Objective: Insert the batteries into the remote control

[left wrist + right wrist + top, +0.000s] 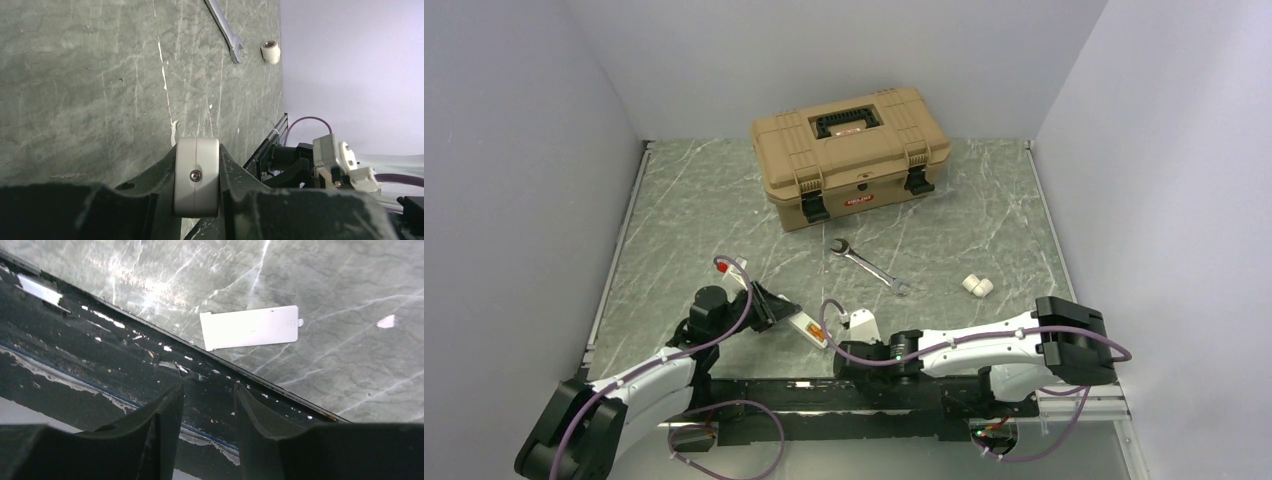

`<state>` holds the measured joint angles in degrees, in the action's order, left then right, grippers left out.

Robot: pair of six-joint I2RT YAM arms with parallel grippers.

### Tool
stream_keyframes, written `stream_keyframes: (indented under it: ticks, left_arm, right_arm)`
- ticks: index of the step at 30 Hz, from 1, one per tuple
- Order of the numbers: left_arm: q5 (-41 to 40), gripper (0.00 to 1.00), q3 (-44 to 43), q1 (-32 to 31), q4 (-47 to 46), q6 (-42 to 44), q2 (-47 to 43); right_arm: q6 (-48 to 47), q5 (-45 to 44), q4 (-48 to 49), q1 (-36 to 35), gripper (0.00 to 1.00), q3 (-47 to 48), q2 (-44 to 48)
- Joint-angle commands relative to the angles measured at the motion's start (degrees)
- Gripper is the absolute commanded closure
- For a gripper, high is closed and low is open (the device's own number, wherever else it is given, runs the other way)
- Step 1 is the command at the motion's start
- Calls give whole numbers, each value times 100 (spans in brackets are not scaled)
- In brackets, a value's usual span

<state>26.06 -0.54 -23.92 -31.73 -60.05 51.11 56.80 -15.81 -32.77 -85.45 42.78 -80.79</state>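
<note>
Remote control [809, 329], slim white, orange recess, clenched in left jaws, right jaws seemingly parted

The scene is lit brightly and evenly from overhead, and only a short, soft shadow is cast at the near foot of the toolbox [849, 150]. A faint sheen is spread over the table [694, 200] in front of the toolbox. In both wrist views the fingers [155, 435] are rendered dark and soft — out of focus — and streaky glare is caught on the tabletop.
</note>
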Motion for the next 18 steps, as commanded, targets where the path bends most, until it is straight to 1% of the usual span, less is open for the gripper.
stream_keyframes:
  ticks: [1,3,5,7,12,18]
  left_arm:
    - [48,100,258,28,-242,65,-5]
    - [39,100,262,28,-238,72,-18]
    - [39,100,246,28,-216,82,-20]
    - [47,100,242,28,-219,81,-14]
    - [48,100,280,28,-239,65,-34]
    - [39,100,308,28,-181,65,-120]
  right_arm:
    - [581,-650,-369,-14,52,324,287]
    - [769,-930,-607,36,48,441,298]
    - [860,-951,-660,142,43,503,313]
    - [969,-883,-633,286,41,528,307]
    - [1462,-727,-627,469,38,526,205]
    - [1807,-458,-407,534,36,208,159]
